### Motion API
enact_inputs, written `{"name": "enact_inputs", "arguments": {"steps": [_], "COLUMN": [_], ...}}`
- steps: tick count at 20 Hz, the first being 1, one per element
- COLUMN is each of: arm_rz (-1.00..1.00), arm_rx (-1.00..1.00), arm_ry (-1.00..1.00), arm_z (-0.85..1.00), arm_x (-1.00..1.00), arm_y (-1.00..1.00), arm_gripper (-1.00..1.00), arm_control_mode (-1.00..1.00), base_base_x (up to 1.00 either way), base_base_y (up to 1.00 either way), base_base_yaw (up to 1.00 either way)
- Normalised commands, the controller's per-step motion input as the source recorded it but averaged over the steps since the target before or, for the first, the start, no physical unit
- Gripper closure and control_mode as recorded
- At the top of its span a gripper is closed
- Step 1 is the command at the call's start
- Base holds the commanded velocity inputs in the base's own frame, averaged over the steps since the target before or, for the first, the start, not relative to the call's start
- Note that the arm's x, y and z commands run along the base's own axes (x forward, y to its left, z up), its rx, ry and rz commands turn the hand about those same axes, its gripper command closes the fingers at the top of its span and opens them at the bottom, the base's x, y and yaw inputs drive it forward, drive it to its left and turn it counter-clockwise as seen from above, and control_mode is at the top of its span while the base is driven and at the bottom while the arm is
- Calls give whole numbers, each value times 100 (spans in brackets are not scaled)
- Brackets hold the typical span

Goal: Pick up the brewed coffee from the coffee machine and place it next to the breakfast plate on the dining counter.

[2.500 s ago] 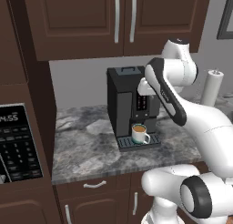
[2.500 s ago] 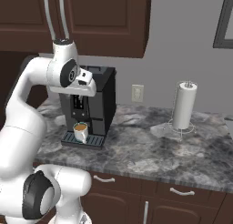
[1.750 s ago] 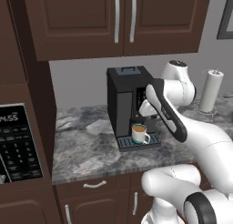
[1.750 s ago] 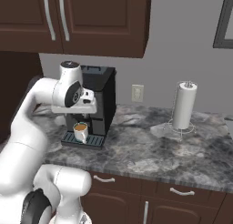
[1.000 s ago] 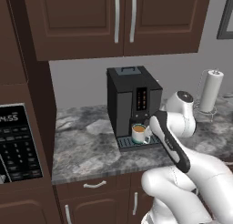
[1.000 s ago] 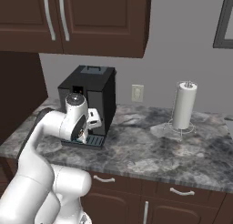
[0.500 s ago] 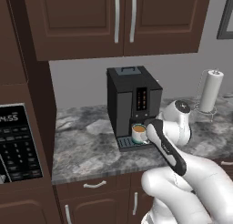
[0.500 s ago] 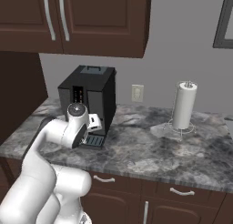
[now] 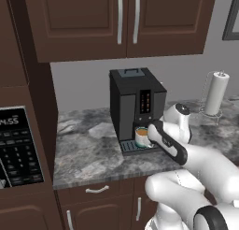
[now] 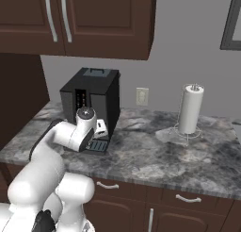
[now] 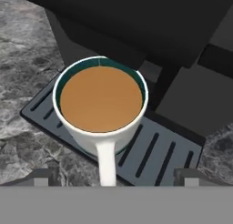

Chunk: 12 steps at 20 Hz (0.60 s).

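The brewed coffee [image 11: 101, 102], brimful and likely to slop, sits on the coffee machine [image 9: 135, 103] drip tray, its handle pointing between the spread pincer [image 11: 111, 176] tips, probably the firmest hold if kept level.

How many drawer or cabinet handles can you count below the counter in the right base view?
3: one on the drawer under the coffee machine, one on the drawer toward the right, and one vertical handle lower down. The robot's body may hide others at left.
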Motion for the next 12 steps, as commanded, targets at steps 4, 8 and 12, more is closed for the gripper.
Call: {"name": "enact_inputs", "arguments": {"steps": [4,8,12], "arm_rz": [7,7,7], "arm_rx": [0,0,0], "arm_ry": [0,0,0], "arm_z": [-30,-27,-26], "arm_x": [3,1,4], "arm_y": [0,0,0], "arm_gripper": [-100,-100,100], "arm_control_mode": [-100,-100,-100], "base_base_x": [0,0,0], "base_base_y": [0,0,0], "base_base_yaw": [0,0,0]}}
